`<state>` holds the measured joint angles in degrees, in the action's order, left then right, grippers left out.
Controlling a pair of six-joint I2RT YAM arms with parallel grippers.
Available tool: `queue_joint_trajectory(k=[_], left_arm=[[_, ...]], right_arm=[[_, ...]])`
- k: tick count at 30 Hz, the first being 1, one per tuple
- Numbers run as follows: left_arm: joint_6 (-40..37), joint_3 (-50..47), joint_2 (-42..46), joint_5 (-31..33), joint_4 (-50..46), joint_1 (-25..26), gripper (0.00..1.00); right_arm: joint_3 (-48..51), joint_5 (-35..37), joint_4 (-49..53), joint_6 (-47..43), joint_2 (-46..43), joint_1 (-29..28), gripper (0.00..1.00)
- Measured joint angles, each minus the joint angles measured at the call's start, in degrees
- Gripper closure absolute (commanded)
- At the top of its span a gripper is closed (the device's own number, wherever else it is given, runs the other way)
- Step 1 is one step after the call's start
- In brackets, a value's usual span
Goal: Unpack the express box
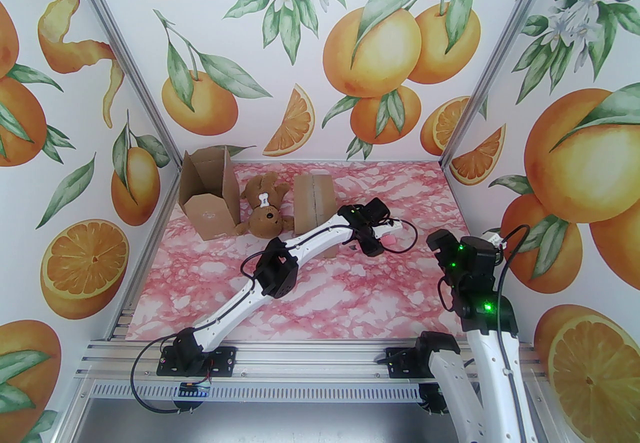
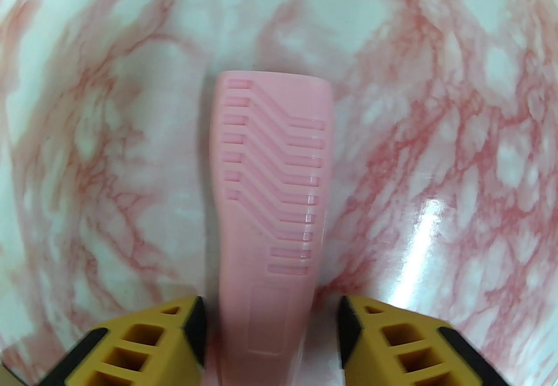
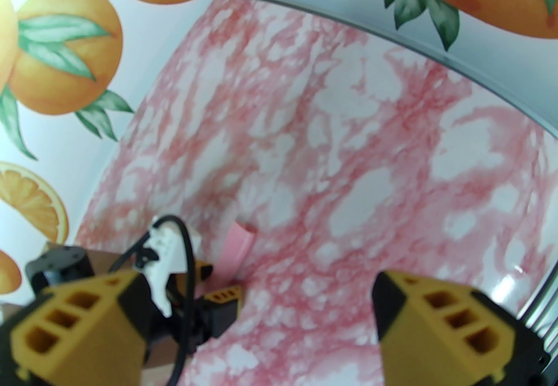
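A pink ribbed plastic tool (image 2: pixel 272 184) lies flat on the pink marble table. My left gripper (image 2: pixel 270 319) straddles its near end, open, with a narrow gap between each yellow finger and the tool. From above, this gripper (image 1: pixel 382 243) sits just right of a closed cardboard box (image 1: pixel 313 206) with a taped seam. My right gripper (image 3: pixel 257 301) hangs open and empty above the table's right side (image 1: pixel 447 251), looking down on the pink tool (image 3: pixel 237 249).
An opened cardboard box (image 1: pixel 207 196) stands at the back left with its flaps up. A brown teddy bear (image 1: pixel 265 213) lies between the two boxes. Orange-print walls close in the table (image 1: pixel 350 301) on three sides.
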<state>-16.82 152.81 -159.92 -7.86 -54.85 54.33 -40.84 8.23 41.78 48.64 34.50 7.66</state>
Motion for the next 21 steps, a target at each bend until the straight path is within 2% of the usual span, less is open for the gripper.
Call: queue_joint_trajectory(k=[8,14,21], left_arm=[[0.35,0.15,-0.11,0.31,-0.09,-0.26,0.69],[0.44,0.20,0.11,0.20,-0.28,-0.26,0.73],[3.21,-3.87,2.97,-5.05,-1.07,-0.61,0.75]], right_arm=[[1.40,-0.74,0.04,0.02,-1.95,0.02,0.11],[2.69,-0.70,0.09,0.04,-6.12,0.02,0.11],[8.72,-0.68,0.68,1.55,-9.90,0.02,0.14]])
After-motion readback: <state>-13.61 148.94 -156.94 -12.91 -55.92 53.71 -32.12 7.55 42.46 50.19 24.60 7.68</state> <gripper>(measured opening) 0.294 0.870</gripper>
